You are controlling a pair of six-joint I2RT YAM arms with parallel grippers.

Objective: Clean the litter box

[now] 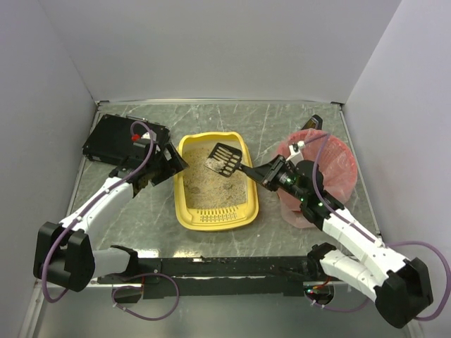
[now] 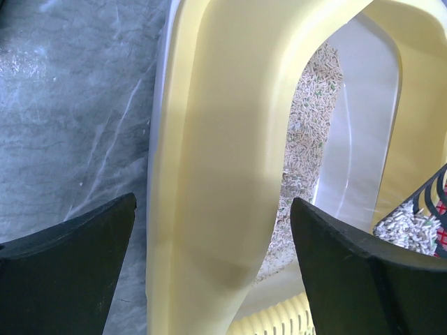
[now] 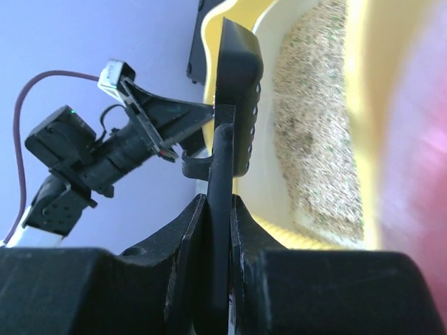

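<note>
The litter box sat central on the surface. Left hand hung wide open astride its left rim, probably to steady it. Right hand clamped the scoop by its handle, blade loaded above the box.

the yellow plastic litter box, rectangular with rounded corners, lies flat mid-counter, slotted rim at its near end, beige sandy litter spread inside.
</note>
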